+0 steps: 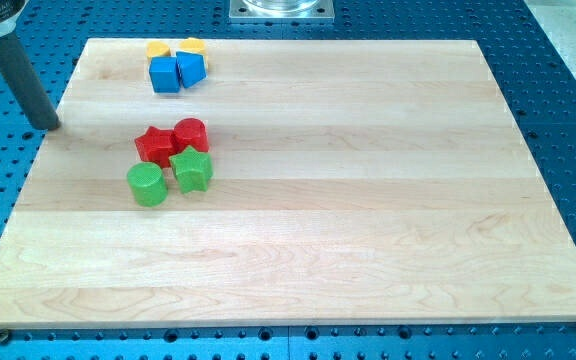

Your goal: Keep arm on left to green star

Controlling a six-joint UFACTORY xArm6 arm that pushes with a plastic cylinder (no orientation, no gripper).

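The green star [192, 171] lies on the wooden board [368, 200] at the view's left, touching a green cylinder [147, 185] on its left, a red star [154, 145] and a red cylinder [190, 134] above it. My tip [46, 126] stands off the board's left edge, well to the left of the green star and a little above it, apart from all blocks.
Near the board's top left sit two blue blocks [165, 74] [191, 68] with two yellow blocks [157, 49] [192, 46] just behind them. A metal base plate [282, 10] is at the view's top. Blue perforated table surrounds the board.
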